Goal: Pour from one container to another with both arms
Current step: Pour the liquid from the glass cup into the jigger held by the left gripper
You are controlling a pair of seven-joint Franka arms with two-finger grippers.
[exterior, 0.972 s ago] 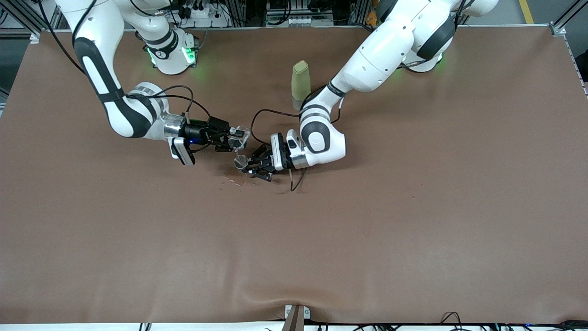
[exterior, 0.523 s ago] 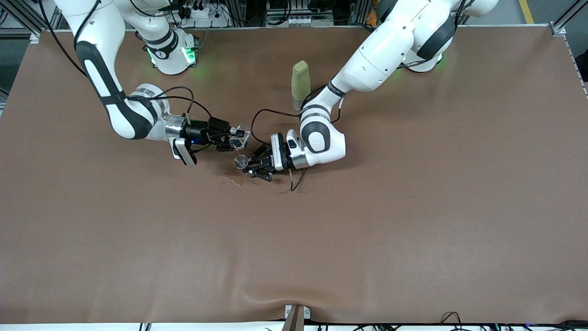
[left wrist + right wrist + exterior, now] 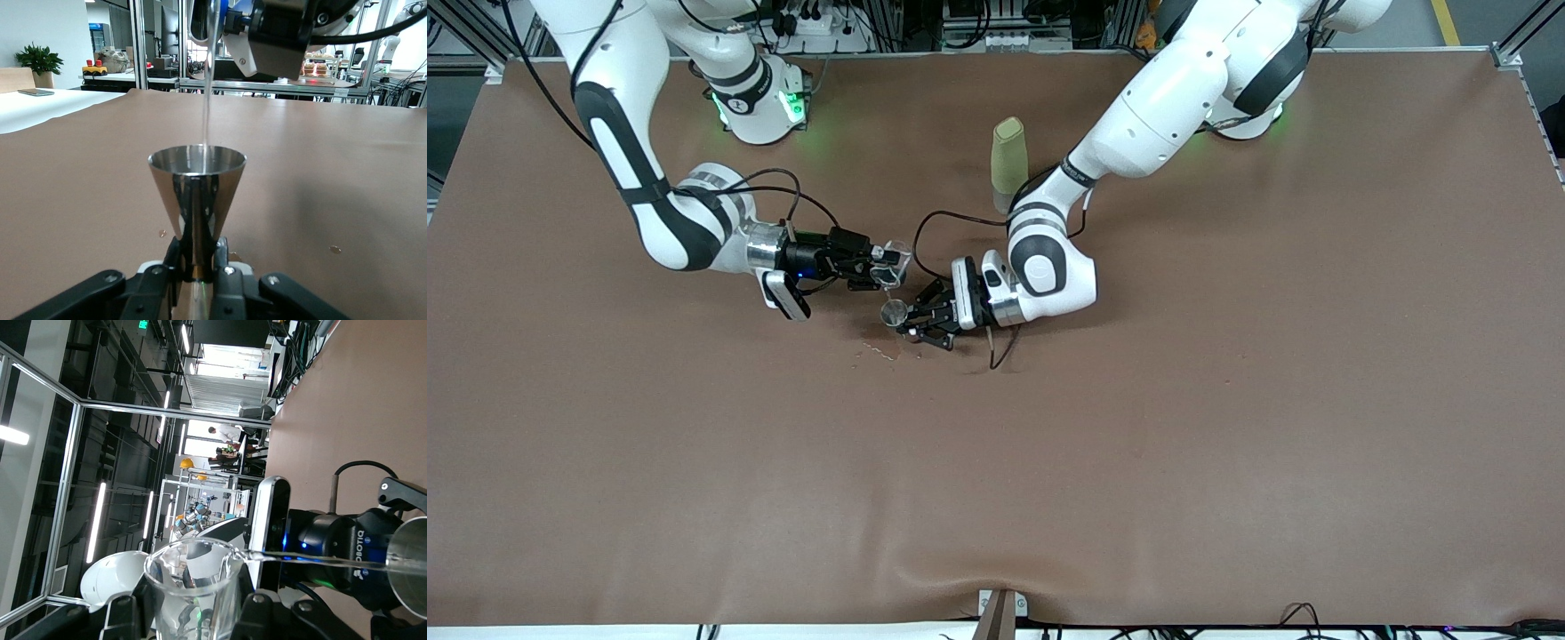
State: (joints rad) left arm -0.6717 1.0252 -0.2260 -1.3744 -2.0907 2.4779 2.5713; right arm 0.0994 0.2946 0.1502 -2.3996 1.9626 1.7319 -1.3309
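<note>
A few pale droplets [image 3: 876, 354] are lying on the brown table [image 3: 1227, 427], nearer to the front camera than both grippers. Just above that spot, the left gripper [image 3: 914, 322] is holding the silvery metal jigger [image 3: 893, 312] upright over the middle of the table. In the left wrist view the black fingers [image 3: 159, 283] are pinching the jigger [image 3: 197, 200] at its narrow waist, with the round rim facing up. The left arm [image 3: 1138, 124] is reaching in from its base at the table's top edge.

A thin stream of clear liquid [image 3: 208, 87] is falling into the jigger's open mouth. It is coming from the tiny clear glass cup [image 3: 895, 264], which the right gripper [image 3: 879, 265] is holding tipped over the jigger. In the right wrist view the right gripper's fingers [image 3: 261, 613] are pressing against the sides of the glass cup [image 3: 195, 587], and the stream [image 3: 313, 560] is running from the cup's rim to the jigger [image 3: 408, 570]. The right arm [image 3: 658, 204] is stretching in from its own base.

Farther from the front camera, the tall olive-green bottle [image 3: 1008, 160] is standing upright on the table, beside the left arm's forearm.
</note>
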